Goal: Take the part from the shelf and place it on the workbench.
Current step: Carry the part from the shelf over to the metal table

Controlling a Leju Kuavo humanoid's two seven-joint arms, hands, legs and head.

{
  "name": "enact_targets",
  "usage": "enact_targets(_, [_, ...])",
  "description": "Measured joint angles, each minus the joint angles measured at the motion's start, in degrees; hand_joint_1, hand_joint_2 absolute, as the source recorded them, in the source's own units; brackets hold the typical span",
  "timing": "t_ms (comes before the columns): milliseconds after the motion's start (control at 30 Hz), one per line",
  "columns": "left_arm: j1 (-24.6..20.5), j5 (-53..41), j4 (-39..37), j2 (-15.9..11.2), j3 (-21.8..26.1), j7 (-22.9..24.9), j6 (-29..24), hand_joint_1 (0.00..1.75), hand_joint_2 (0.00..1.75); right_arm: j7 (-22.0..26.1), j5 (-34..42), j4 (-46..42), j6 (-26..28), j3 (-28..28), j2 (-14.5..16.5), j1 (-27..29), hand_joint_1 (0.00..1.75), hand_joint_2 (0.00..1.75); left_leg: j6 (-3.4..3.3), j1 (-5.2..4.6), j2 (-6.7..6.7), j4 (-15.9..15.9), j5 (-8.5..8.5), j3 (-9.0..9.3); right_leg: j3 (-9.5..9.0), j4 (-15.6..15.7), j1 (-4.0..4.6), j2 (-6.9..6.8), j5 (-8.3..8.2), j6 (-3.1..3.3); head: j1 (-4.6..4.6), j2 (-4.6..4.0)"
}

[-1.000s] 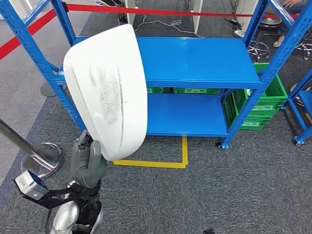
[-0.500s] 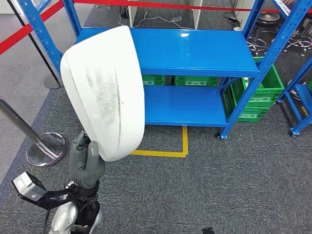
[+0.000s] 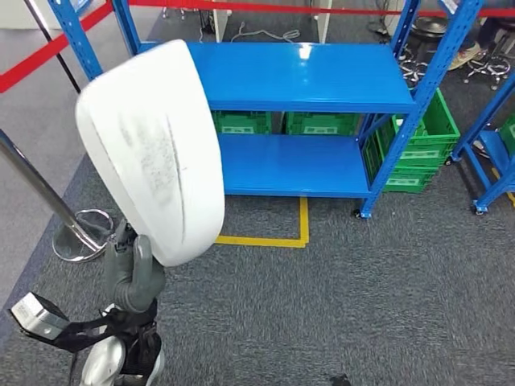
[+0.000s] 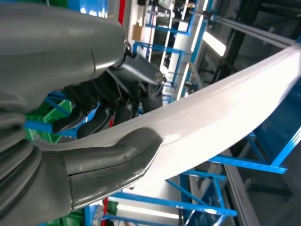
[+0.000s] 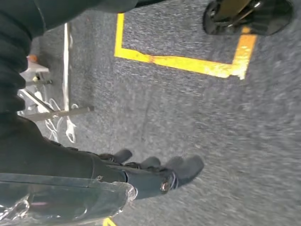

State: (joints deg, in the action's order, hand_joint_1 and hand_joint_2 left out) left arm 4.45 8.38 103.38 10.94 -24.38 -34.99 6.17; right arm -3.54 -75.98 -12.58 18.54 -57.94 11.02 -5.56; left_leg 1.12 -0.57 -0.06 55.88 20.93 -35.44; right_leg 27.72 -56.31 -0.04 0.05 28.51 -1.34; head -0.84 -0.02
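The left hand (image 3: 132,273) is closed on the lower edge of the part (image 3: 154,149), a broad white curved shell; in the left wrist view the thumb (image 4: 117,157) is pressed against one face of the part (image 4: 220,117) and the darker fingers (image 4: 103,117) are wrapped round the other. The part is held upright above the hand, clear of the shelf (image 3: 303,76), which stands beyond it with both blue levels bare of parts. The right hand (image 5: 156,174) hangs over the grey floor (image 5: 199,122), its fingers loosely extended and nothing held. The taking is judged done. The carrying and the placing are left: no workbench is to be seen.
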Motion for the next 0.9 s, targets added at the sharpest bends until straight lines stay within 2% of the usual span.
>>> enact_targets(33, [0.1,-0.1,0.0,0.0,0.2,0.1,-0.5,1.75,1.75,-0.1,0.3,0.0,-0.2,0.0,0.0,0.0,0.0,1.75,0.37,0.07,-0.02,1.1,1.4,-0.51,0.32,0.1,-0.09,-0.08,-0.57,0.43,0.13,0.0])
enact_targets(67, [0.2,-0.3,0.0,0.1,0.4,0.4,-1.2,1.75,1.75,-0.1,0.5,0.0,-0.3,-0.1,0.0,0.0,0.0,1.75,0.72,0.16,-0.02,3.3,3.71,-1.38,0.76,0.2,-0.21,-0.14,-1.19,0.74,0.26,0.0])
enact_targets(133, [0.5,-0.9,0.0,0.1,0.8,1.1,-2.9,1.75,1.75,0.1,0.9,0.0,-0.6,-0.2,0.0,0.0,0.0,1.75,1.37,0.38,-0.03,10.3,9.03,-3.7,1.92,0.2,-0.22,-0.15,-2.25,1.05,0.48,0.0])
enact_targets(167, [0.7,-1.2,0.0,0.0,1.0,1.4,-3.7,1.75,1.75,0.3,0.9,0.0,-0.7,-0.3,0.0,0.0,0.0,1.75,1.61,0.5,-0.02,13.4,10.33,-4.55,2.55,0.1,-0.22,-0.16,-2.71,1.01,0.49,0.0])
enact_targets(200, [1.0,-1.5,0.0,0.0,1.1,1.5,-4.3,1.75,1.75,0.7,0.9,0.0,-0.8,-0.3,0.0,0.1,0.0,1.75,1.78,0.62,-0.02,15.2,10.41,-4.69,3.14,0.1,-0.22,-0.17,-3.11,0.94,0.49,0.0])
enact_targets(233, [1.2,-1.7,0.0,-0.1,1.2,1.5,-4.8,1.75,1.75,1.0,0.8,0.0,-1.0,-0.3,0.0,0.1,0.0,1.75,1.88,0.75,-0.01,14.9,9.51,-3.84,3.64,0.1,-0.25,-0.17,-3.47,0.78,0.5,0.0])
enact_targets(267, [1.3,-1.9,0.0,-0.1,1.3,1.5,-5.0,1.75,1.75,1.3,0.8,0.0,-1.2,-0.3,0.0,0.1,0.0,1.75,1.95,0.88,-0.01,12.6,8.05,-1.91,4.01,0.0,-0.31,-0.16,-3.76,0.57,0.49,0.0])
enact_targets(333, [1.4,-2.1,0.0,-0.2,1.5,1.5,-5.2,1.75,1.75,1.7,0.8,0.0,-1.5,-0.3,0.0,0.1,0.0,1.75,2.01,1.13,-0.04,5.0,5.76,3.37,4.58,-0.2,-0.3,-0.15,-4.13,0.06,0.54,0.0])
enact_targets(367, [1.4,-2.2,0.0,-0.2,1.6,1.5,-5.2,1.75,1.75,1.8,0.8,0.0,-1.6,-0.3,-0.1,0.0,0.0,1.75,1.86,1.19,-0.12,2.0,5.39,5.25,4.83,-0.4,-0.21,-0.15,-4.29,-0.24,0.55,0.0])
enact_targets(400, [1.5,-2.3,0.0,-0.2,1.6,1.5,-5.2,1.75,1.75,1.8,0.7,0.0,-1.6,-0.3,-0.1,0.0,0.0,1.75,1.55,1.18,-0.21,0.3,5.45,6.17,5.12,-0.6,-0.1,-0.14,-4.46,-0.54,0.58,0.0])
enact_targets(467, [1.6,-2.3,0.0,-0.2,1.8,1.5,-5.3,1.75,1.75,1.9,0.7,0.0,-1.6,-0.3,-0.1,-0.1,0.0,1.75,0.52,1.06,-0.34,-0.3,5.63,5.97,5.57,-0.9,-0.11,-0.12,-4.85,-1.15,0.6,0.0])
enact_targets(533, [1.8,-2.3,0.0,-0.2,2.0,1.5,-5.3,1.75,1.75,1.9,0.8,0.0,-1.6,-0.3,-0.1,0.1,0.0,1.75,-0.45,1.05,-0.29,-0.3,5.26,5.55,6.5,-2.3,-0.3,-0.12,-3.75,-1.67,0.5,0.0])
enact_targets(567, [1.8,-2.4,0.0,-0.1,2.0,1.5,-5.3,1.75,1.75,1.9,0.8,0.0,-1.6,-0.3,-0.1,0.2,0.0,1.75,-0.84,1.08,-0.25,-0.4,5.01,5.35,7.49,-4.4,-0.33,-0.11,-2.26,-1.87,0.44,0.0])
enact_targets(633, [1.8,-2.5,0.0,-0.1,2.0,1.4,-5.4,1.75,1.75,2.0,0.6,0.0,-1.6,-0.3,-0.1,0.2,0.0,1.75,-1.38,0.92,-0.16,-0.3,4.6,4.84,10.71,-12.1,-0.32,-0.08,1.94,-2.16,0.31,0.0])
enact_targets(667, [1.9,-2.7,0.0,-0.1,2.0,1.4,-5.5,1.75,1.75,2.1,0.4,0.0,-1.6,-0.3,-0.1,0.1,0.0,1.75,-1.52,0.8,-0.12,-0.3,4.42,4.59,12.13,-15.7,-0.32,-0.07,3.4,-2.2,0.31,0.0])
enact_targets(700, [1.9,-2.8,0.0,-0.2,2.0,1.2,-5.5,1.75,1.75,2.1,0.1,0.0,-1.5,-0.3,-0.1,0.2,0.0,1.75,-1.59,0.71,-0.09,-0.3,4.25,4.4,12.78,-17.8,-0.31,-0.07,3.96,-2.18,0.32,0.0])
enact_targets(733, [2.0,-3.0,0.0,-0.2,2.0,1.0,-5.6,1.75,1.75,2.1,-0.3,0.0,-1.5,-0.3,-0.1,0.2,0.0,1.75,-1.58,0.65,-0.1,-0.3,4.12,4.28,12.23,-17.5,-0.29,-0.07,3.35,-2.08,0.31,0.0])
enact_targets(767, [2.0,-3.2,0.0,-0.2,1.9,0.7,-5.7,1.75,1.75,2.0,-0.7,0.0,-1.3,-0.3,-0.1,0.2,0.0,1.75,-1.52,0.62,-0.13,-0.3,4.01,4.24,10.5,-14.7,-0.27,-0.07,1.81,-1.94,0.31,0.0])
enact_targets(833, [2.0,-3.8,0.3,-0.3,1.8,-0.1,-6.5,1.75,1.75,1.7,-1.3,0.0,-0.7,-0.2,-0.1,0.2,0.0,1.75,-1.25,0.51,-0.16,-0.2,3.85,4.18,5.71,-6.5,-0.22,-0.07,-1.37,-1.66,0.31,0.0])
enact_targets(867, [2.0,-4.2,0.5,-0.3,1.7,-0.4,-7.3,1.75,1.75,1.6,-1.5,0.0,-0.3,-0.2,-0.1,0.1,0.0,1.75,-1.0,0.41,-0.16,-0.1,3.74,4.03,4.06,-3.3,-0.19,-0.04,-2.21,-1.47,0.35,0.0])
enact_targets(900, [2.0,-4.5,0.6,-0.2,1.6,-0.7,-8.4,1.75,1.75,1.6,-1.6,0.0,0.1,-0.1,-0.1,0.0,0.0,1.75,-0.73,0.33,-0.14,0.0,3.61,3.83,3.29,-1.7,-0.13,0.01,-2.46,-1.29,0.38,0.0])
